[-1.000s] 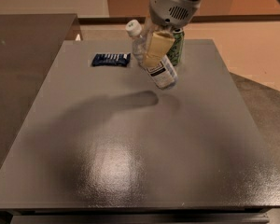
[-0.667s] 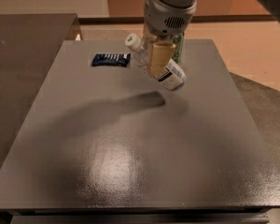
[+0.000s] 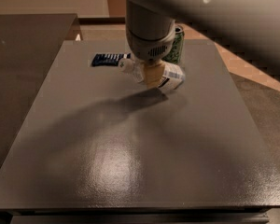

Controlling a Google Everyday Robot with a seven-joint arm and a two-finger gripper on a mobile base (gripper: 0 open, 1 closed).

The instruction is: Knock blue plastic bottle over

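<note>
Claw (image 3: 154, 75) hung over far part of desk (image 3: 130, 167), right on top of blue plastic bottle (image 3: 171, 78); open or closed, couldn't tell. Bottle was tipped nearly flat, white cap (image 3: 126, 65) pointing left twd dark blue packet (image 3: 107, 59), base end to the right, just in front of green can (image 3: 176, 48). Arm's shadow fell across desk below it.
</note>
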